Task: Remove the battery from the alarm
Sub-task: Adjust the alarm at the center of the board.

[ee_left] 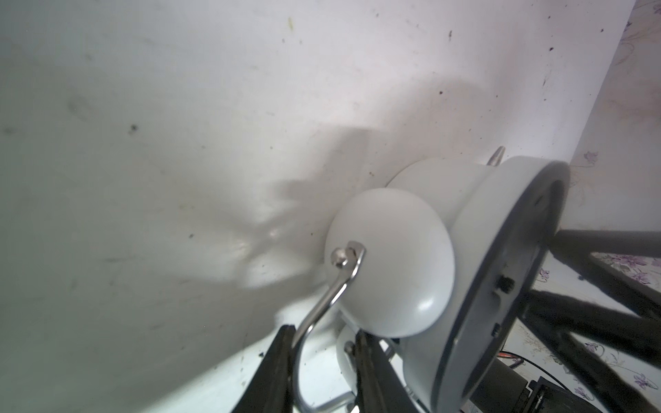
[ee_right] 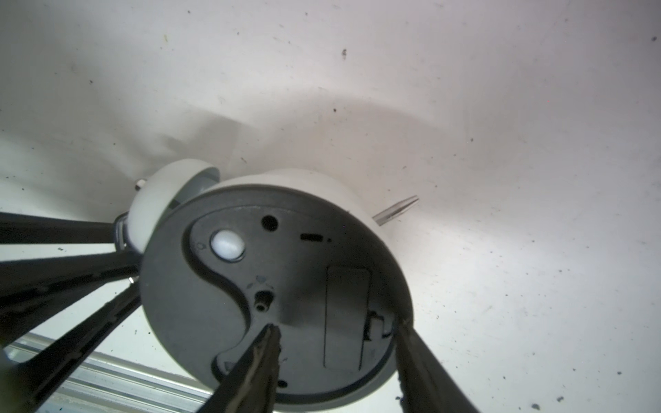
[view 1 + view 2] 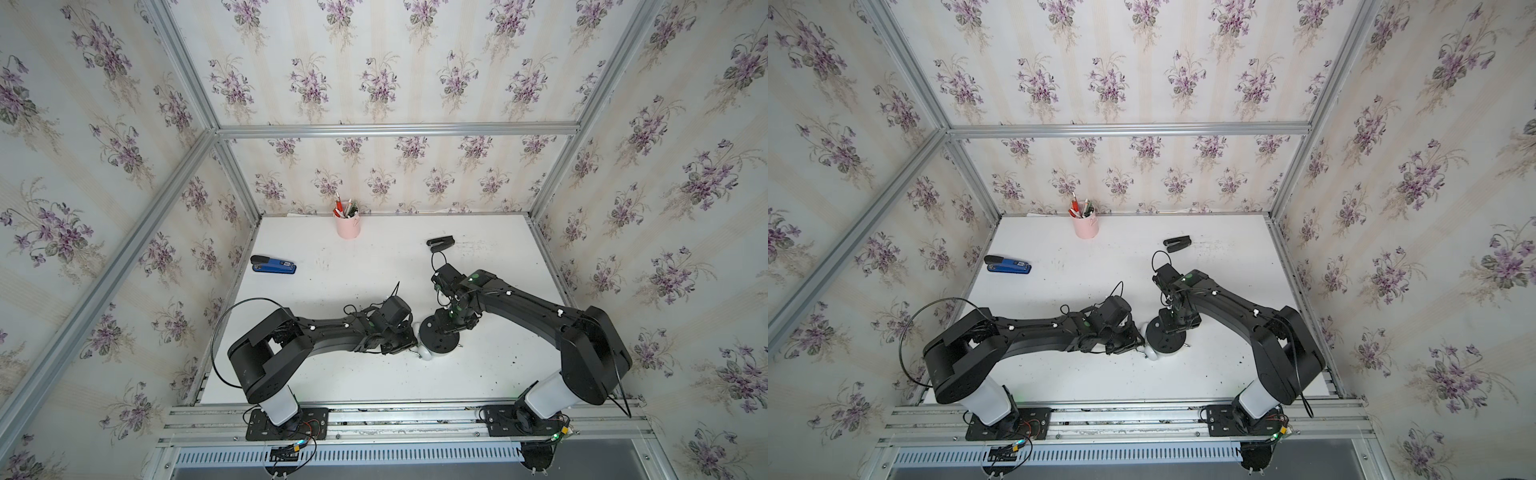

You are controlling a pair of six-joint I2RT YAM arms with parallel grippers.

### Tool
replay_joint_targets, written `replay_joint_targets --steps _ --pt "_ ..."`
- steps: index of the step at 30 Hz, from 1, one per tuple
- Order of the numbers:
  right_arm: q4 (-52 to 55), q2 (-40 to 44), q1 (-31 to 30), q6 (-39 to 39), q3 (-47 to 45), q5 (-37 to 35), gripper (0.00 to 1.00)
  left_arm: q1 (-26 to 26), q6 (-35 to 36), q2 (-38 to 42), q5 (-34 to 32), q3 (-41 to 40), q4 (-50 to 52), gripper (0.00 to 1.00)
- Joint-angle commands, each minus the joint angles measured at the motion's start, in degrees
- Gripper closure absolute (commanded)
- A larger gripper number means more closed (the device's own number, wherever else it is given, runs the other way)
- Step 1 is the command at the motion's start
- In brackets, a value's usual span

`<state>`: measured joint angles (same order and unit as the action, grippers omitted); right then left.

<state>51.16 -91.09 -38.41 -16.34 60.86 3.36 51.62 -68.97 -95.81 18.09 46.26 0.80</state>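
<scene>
The right jaws are held apart over the black back of the alarm, which is laid face down on the desk. Between them the closed battery cover is framed, its long axis set across their closing line and its latch just beside 1 fingertip. The battery is not seen and is judged to lie under that cover. The left jaws are set apart around the metal handle, not yet clamped.

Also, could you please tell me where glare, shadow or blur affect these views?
Left wrist view: glare spot on the bell, shadows across the table. Right wrist view: the back of the alarm is dim, the right end effector soft. Both top views: even light.
</scene>
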Motion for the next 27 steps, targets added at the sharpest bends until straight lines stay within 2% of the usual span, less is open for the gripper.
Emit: replay_joint_targets --steps 1,27 --pt "-0.9 -1.3 -0.8 -0.6 -1.1 2.8 0.45 0.1 0.5 -0.4 0.2 0.4 -0.6 0.72" --pt "2.8 -0.3 -3.0 -4.4 2.3 -0.9 0.45 0.0 1.1 -0.6 1.0 0.5 -0.8 0.75"
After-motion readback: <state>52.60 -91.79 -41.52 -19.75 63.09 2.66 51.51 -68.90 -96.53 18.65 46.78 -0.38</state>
